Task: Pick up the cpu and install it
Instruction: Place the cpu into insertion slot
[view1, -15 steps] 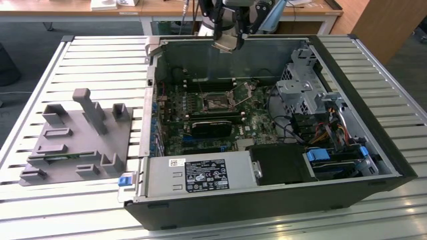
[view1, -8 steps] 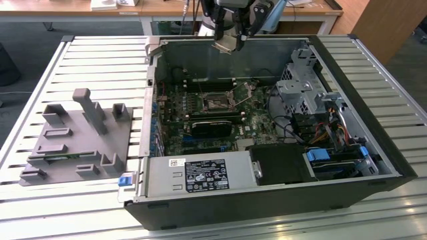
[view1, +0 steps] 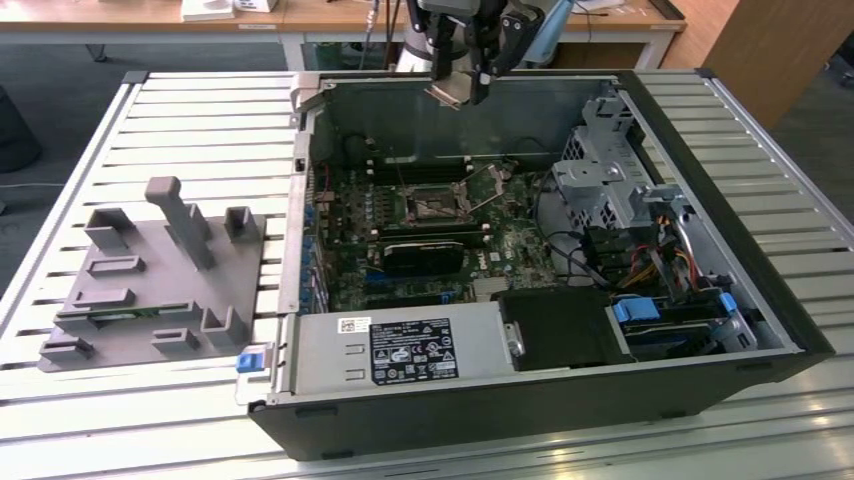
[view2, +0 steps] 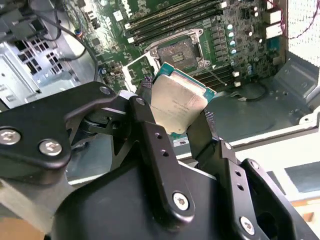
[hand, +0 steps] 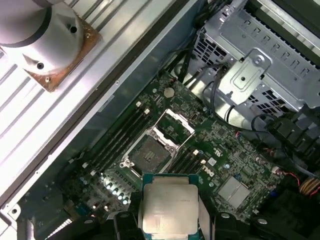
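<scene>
My gripper (view1: 458, 88) hangs above the far wall of the open computer case (view1: 747, 240), shut on the cpu (view1: 449, 92). In both wrist views the cpu (view2: 177, 105) (hand: 169, 205) is a silver-grey square with a thin green rim, pinched at two opposite edges by the black fingers (view2: 150, 132). It is tilted and well clear of the board. The dark metal-framed socket (view1: 434, 205) (view2: 177, 52) (hand: 149, 156) lies on the motherboard below, with its load plate (hand: 173, 126) swung up.
A black block (view1: 427, 250) sits on the board just in front of the socket. Memory sticks (hand: 120, 140), a silver drive cage (view1: 601, 180), cables (view1: 654, 265) and the power supply (view1: 400, 350) crowd the case. A grey fixture plate (view1: 147, 280) lies at the exterior view's left.
</scene>
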